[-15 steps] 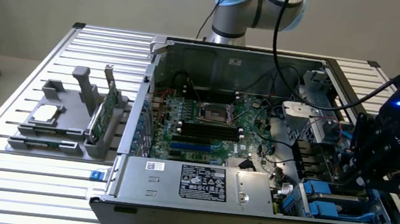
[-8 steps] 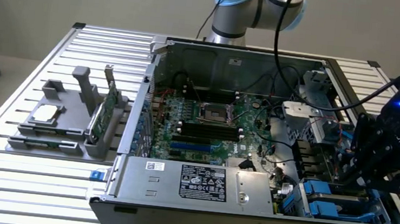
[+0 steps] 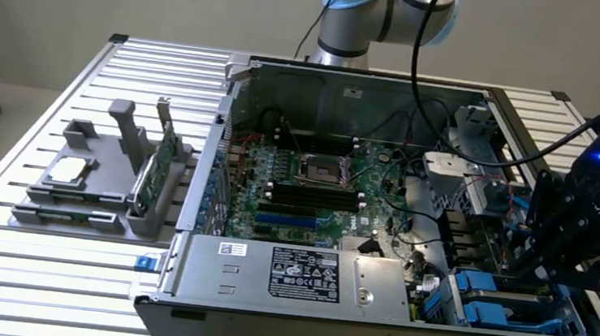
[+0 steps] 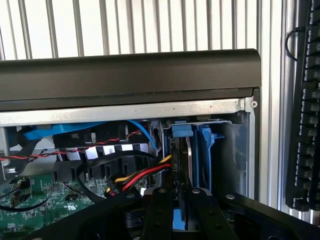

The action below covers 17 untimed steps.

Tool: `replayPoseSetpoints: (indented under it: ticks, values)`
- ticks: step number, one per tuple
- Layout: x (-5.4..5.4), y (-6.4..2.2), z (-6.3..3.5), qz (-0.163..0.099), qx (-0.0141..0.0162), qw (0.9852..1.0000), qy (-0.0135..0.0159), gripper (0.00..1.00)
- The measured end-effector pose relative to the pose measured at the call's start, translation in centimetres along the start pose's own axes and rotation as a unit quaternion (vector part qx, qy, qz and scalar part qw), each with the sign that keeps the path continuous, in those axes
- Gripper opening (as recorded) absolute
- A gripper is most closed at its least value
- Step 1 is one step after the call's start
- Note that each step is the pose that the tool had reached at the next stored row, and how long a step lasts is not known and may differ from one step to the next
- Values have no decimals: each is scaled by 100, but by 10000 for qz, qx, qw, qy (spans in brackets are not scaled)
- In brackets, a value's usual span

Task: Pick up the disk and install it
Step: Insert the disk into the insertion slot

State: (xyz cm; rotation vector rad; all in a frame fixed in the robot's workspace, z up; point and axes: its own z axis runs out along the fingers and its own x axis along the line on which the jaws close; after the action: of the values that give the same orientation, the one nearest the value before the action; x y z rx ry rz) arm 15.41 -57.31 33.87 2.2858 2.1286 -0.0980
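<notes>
The exterior view looks down from high up at the whole computer (image 3: 319,202) — the wrist view sits close by its blue bay (image 4: 205,147), which both see.

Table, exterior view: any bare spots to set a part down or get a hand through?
Free: table slats between the grey holder and the edge nearest the camera; also behind the holder. Crowded: case corner where the gripper grips the disk among cables.
</notes>
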Motion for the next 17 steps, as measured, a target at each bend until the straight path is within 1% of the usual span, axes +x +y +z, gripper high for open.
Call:
replayPoseSetpoints:
  ticks: [8,17]
  values:
    - [0,0,5,-66,-4,10000,-2,16]
    - [0,0,6,-242,-14,9997,-7,16]
